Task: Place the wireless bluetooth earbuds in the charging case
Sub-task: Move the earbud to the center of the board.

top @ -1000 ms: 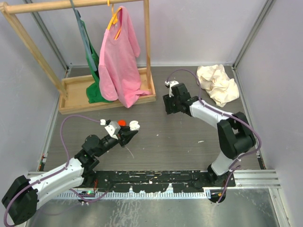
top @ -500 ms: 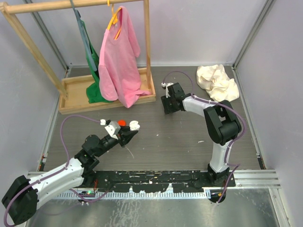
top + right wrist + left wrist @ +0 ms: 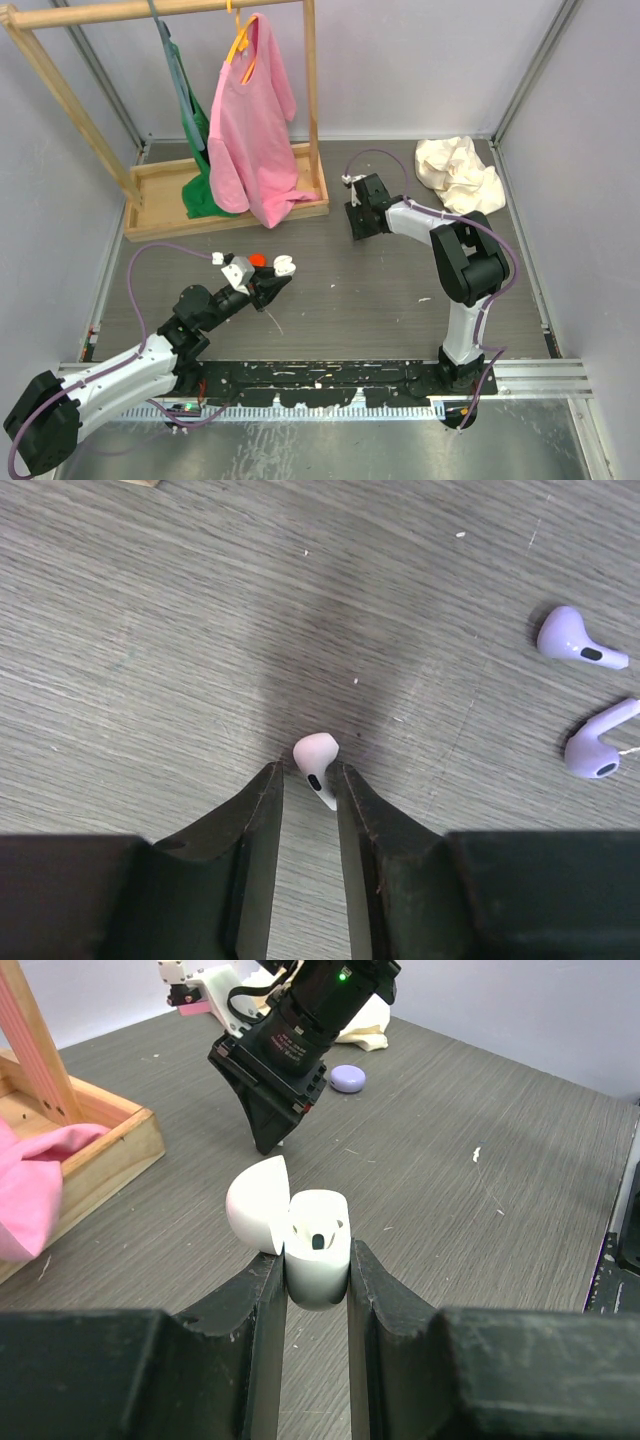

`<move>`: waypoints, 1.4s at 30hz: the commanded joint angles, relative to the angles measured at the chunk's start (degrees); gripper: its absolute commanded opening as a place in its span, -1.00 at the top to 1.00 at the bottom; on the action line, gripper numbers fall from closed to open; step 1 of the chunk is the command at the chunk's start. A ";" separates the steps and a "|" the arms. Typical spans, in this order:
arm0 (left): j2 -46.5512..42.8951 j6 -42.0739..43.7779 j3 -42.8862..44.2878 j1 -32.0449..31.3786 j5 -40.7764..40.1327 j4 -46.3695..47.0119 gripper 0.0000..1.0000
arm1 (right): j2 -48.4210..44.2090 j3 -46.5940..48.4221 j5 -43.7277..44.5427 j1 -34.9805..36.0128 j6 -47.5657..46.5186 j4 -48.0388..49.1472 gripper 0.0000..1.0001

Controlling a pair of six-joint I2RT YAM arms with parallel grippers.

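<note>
On grey wood-grain table, lilac earbuds, pale walls around

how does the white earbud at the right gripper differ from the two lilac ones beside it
Colour: the white earbud is white, the lilac earbuds pale purple. Place: the white earbud sits between the right gripper's fingertips; the lilac earbuds lie loose, clear of it. All share a bulb-and-stem shape.

Pink shirt, wooden rack, cream cloth
</note>
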 commanded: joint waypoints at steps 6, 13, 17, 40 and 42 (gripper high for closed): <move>-0.56 -0.19 1.70 -0.18 0.50 3.02 1.00 | -1.51 0.54 2.32 -0.17 0.31 -1.65 0.59; -0.90 -0.24 1.74 -0.19 0.59 2.80 0.99 | -3.13 0.12 3.25 0.20 1.67 -4.96 0.71; -0.88 -0.24 1.78 -0.24 0.59 2.72 1.00 | -5.34 -1.27 3.82 1.57 3.25 -8.31 0.71; -0.93 -0.50 1.96 -0.20 0.75 2.34 0.99 | -15.86 -14.38 4.58 12.77 18.66 -16.59 0.62; -0.83 -0.58 2.04 -0.23 0.90 2.34 1.00 | -15.98 -14.59 4.77 13.26 19.33 -16.35 0.57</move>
